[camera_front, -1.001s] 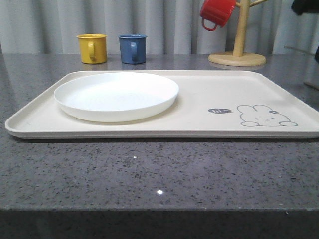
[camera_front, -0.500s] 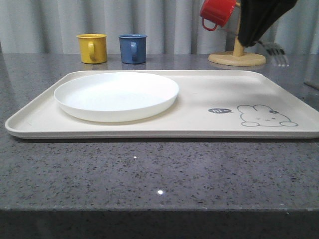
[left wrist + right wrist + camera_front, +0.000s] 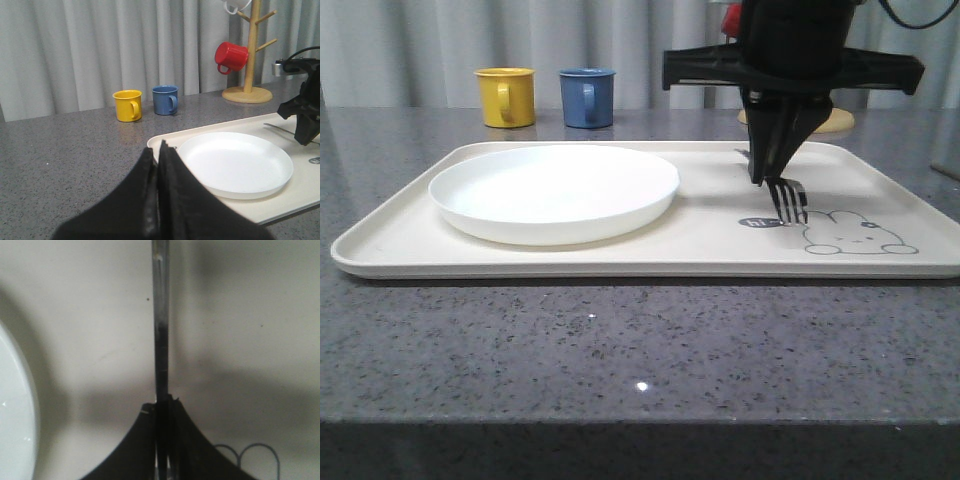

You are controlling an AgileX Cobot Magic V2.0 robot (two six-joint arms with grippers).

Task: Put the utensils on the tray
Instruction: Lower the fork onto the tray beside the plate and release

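My right gripper [image 3: 758, 178] hangs fingers-down over the cream tray [image 3: 620, 266], shut on a silver fork [image 3: 790, 201]. The tines sit just above the "hi" bubble beside the rabbit drawing [image 3: 855, 232]. In the right wrist view the fork handle [image 3: 161, 315] runs straight out from the shut gripper [image 3: 162, 402] over the tray floor [image 3: 240, 315]. The white plate [image 3: 553, 190] lies on the tray's left half. My left gripper [image 3: 160, 147] is shut on nothing, held off the tray's left corner above the grey table.
A yellow mug [image 3: 505, 97] and a blue mug [image 3: 587, 97] stand behind the tray at the back left. A wooden mug tree [image 3: 250, 50] with a red mug [image 3: 231, 56] stands at the back right. The table's front edge runs close below the tray.
My right arm has come in from the upper right with the fork and dropped low over the tray's right half. The plate and the mugs have not moved.
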